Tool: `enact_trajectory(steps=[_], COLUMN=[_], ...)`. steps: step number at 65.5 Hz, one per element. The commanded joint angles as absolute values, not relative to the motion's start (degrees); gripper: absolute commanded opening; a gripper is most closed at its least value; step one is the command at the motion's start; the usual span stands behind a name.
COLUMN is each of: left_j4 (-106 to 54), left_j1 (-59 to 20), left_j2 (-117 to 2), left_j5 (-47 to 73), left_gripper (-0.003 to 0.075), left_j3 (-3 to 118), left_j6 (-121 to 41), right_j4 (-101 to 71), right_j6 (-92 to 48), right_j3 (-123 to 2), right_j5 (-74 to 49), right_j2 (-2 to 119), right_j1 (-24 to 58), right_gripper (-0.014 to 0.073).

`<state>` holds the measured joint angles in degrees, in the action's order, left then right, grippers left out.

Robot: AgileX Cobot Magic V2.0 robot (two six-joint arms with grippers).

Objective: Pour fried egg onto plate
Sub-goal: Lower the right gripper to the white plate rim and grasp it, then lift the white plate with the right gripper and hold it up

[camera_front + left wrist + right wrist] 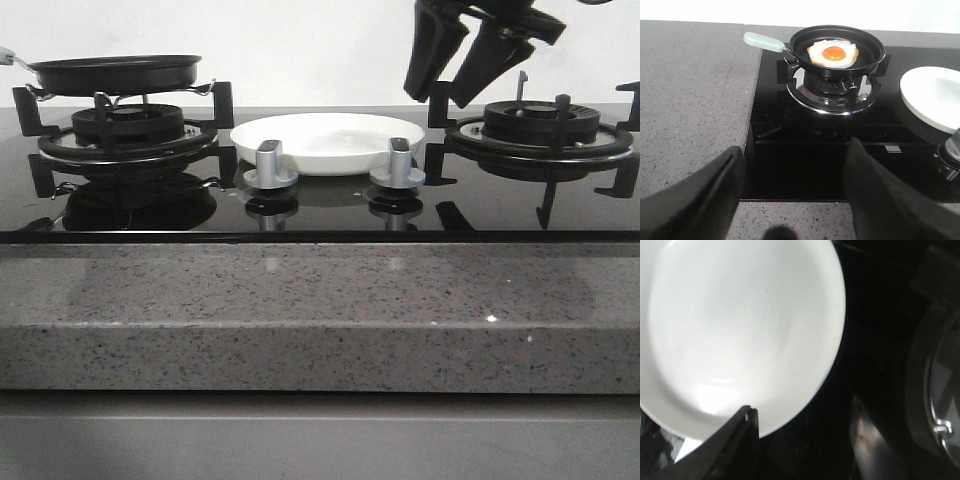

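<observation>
Pan [115, 73] sits on the left burner [128, 128] of a black glass hob [320, 205], its pale handle [763, 42] pointing out past the hob's left edge over the grey counter [690, 100]. The egg [833, 53] lies flat inside the pan, yolk up, seen only in the left wrist view; from the front the pan's wall hides it. The left gripper [795, 190] shows only in its own wrist view, hanging above the hob's near edge, well apart from the pan, its two dark fingers [875, 195] spread wide with nothing between them.

At the middle of the hob, between the two burners, lies the plate [325, 140], bare and glossy, just behind two grey knobs [268, 165].

To the right, the right gripper [450, 95] hangs tilted in the air above the gap between the plate's right rim and the right burner [540, 128], touching neither. Its two fingers [432, 55] stand a little apart and hold nothing. In the right wrist view the plate fills most of the picture, with one finger tip over its rim and the other finger blurred against the dark hob.
</observation>
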<state>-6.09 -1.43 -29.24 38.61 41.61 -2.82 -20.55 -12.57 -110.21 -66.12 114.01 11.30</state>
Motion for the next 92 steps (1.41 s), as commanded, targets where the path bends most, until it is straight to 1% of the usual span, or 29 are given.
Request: enact_trajectory(steps=[1, 14, 30, 43, 63, 69, 92], left_j4=[-6.33, -6.33, -6.33, -6.33, -6.33, -6.33, -6.33], left_j1=[-1.31, -1.31, -1.31, -1.31, -1.31, -1.31, -1.31], left_j2=[-29.93, -29.93, -29.93, -29.93, -29.93, -29.93, -29.93], left_j5=[34.03, 34.03, 34.14, 34.24, 34.24, 34.24, 34.24], left_gripper=[0.0440, 0.0440, 0.0440, 0.0440, 0.0440, 0.0440, 0.0440], left_j3=[42.94, 42.94, 42.94, 42.94, 42.94, 42.94, 42.94], left_j6=[-2.78, -2.78, -2.78, -2.78, -2.78, -2.78, -2.78], right_j4=[-21.30, -21.30, -21.30, -21.30, -21.56, -21.64, -21.87], right_j6=[-12.46, -11.76, -11.76, -11.76, -11.76, -11.76, -10.86], right_j3=[-115.81, -122.77, -125.58, -126.10, -126.10, -126.10, -128.36], right_j5=[-67.19, -71.39, -72.28, -73.49, -73.17, -72.84, -70.72], right_j2=[113.40, 119.05, 122.61, 123.88, 123.88, 123.88, 123.88], right_j1=[11.43, 11.43, 11.43, 11.43, 11.43, 11.43, 11.08], right_gripper=[0.0429, 0.0429, 0.0421, 0.0297, 0.0077, 0.0024, -0.0087])
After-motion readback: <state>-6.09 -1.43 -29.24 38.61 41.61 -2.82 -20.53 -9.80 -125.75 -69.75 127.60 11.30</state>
